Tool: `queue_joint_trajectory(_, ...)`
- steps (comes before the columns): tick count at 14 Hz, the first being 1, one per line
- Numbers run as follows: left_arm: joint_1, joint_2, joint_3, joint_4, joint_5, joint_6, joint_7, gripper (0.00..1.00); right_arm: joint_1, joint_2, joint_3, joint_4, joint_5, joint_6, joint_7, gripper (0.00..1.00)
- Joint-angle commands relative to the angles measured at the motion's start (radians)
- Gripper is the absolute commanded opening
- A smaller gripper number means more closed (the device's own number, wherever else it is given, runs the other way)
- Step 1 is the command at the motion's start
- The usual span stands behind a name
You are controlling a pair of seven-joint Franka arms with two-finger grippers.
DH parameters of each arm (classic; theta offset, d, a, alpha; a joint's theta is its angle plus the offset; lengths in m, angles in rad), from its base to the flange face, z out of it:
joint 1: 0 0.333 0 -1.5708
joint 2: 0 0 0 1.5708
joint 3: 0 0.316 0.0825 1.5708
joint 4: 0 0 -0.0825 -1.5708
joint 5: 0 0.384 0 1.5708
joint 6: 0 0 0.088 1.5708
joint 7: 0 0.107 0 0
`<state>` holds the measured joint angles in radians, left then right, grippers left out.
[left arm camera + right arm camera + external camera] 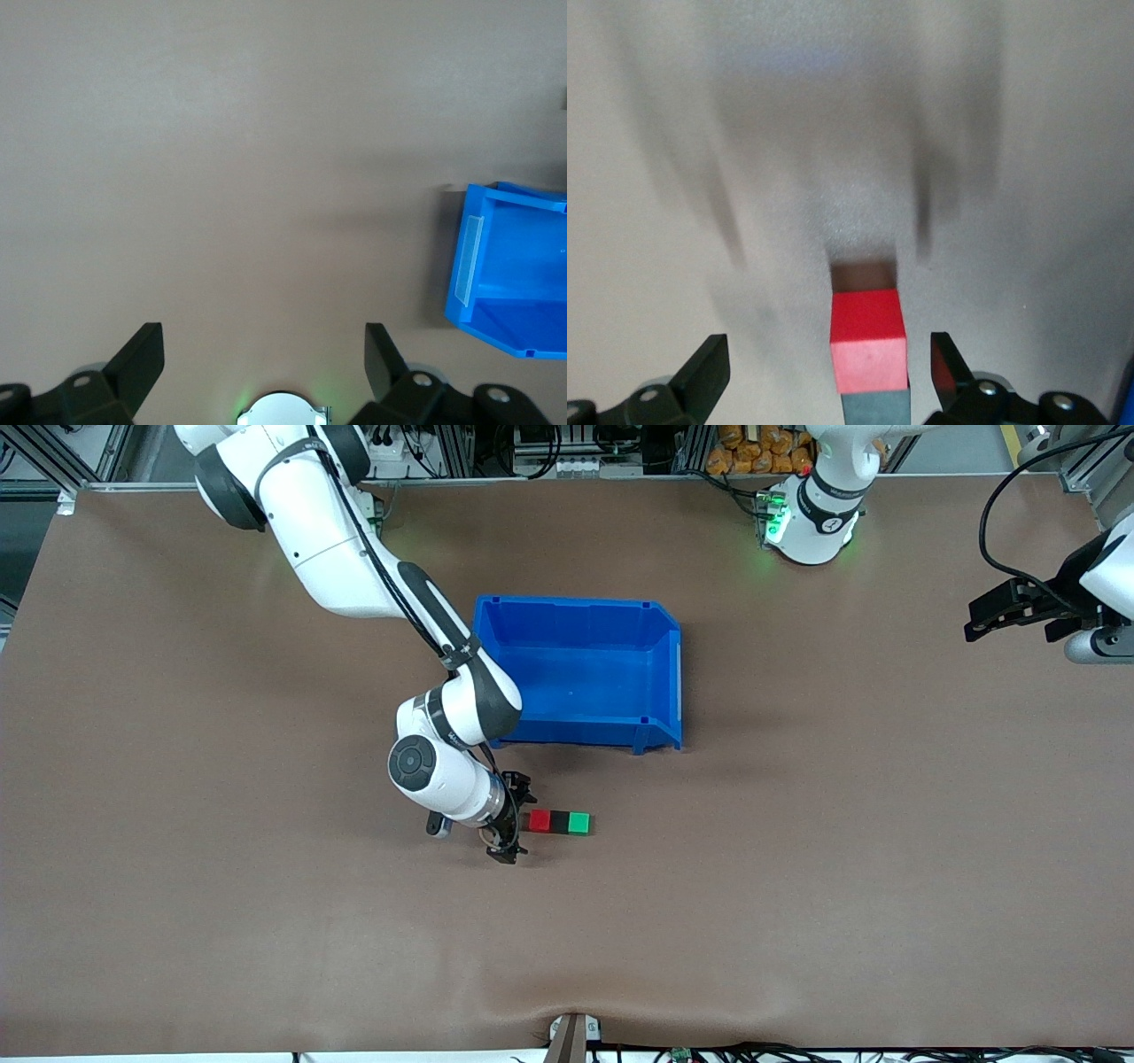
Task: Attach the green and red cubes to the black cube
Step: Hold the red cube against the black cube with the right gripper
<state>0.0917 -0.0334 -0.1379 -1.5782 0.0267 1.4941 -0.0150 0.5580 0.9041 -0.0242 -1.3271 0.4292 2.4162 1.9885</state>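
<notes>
**Row of three looks joined; I judge the task nearly finished**

On my front view the small bright red cube (539,820), the small matte black cube (559,822) and the small bright green cube (578,824) lie in one straight row on the brown tabletop (797,886), black in the middle, each touching its neighbour. The row sits nearer the front camera than the blue plastic bin (660,682), which holds nothing I can see.

The right gripper (514,821) sits low at the red end of the row. Its fingers are spread wide, pinching nothing; the right wrist view shows the red cube (868,340) between them without contact.

The left gripper (1010,609) waits at its arm's end of the tabletop, fingers spread too.

I judge both attachments made. What I think is left is to back the right arm off. Whether the joints truly hold I cannot tell.
</notes>
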Motion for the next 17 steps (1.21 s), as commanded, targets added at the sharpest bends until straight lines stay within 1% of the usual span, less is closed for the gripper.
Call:
queue_joint_trajectory(1,0.008,-0.013,-0.003,-0.006,-0.008,-0.006,0.004,1.00,-0.007,-0.007,0.004,0.008,-0.018,-0.020,0.009,1.00)
queue_joint_trajectory(8,0.008,-0.016,-0.003,-0.006,-0.008,-0.009,0.004,1.00,-0.006,-0.010,0.000,0.008,-0.033,-0.020,0.007,1.00)
queue_joint_trajectory(10,0.008,-0.016,-0.003,-0.006,-0.008,-0.009,0.004,1.00,-0.004,-0.016,-0.013,0.008,-0.059,-0.020,0.006,1.00)
queue_joint_trajectory(13,0.008,-0.014,-0.003,-0.006,-0.008,-0.009,0.004,1.00,-0.006,-0.020,-0.014,0.008,-0.070,-0.022,0.004,1.00)
queue_joint_trajectory(17,0.008,-0.014,-0.003,-0.006,-0.008,-0.008,0.004,1.00,-0.006,-0.022,-0.013,0.008,-0.122,-0.025,0.003,1.00)
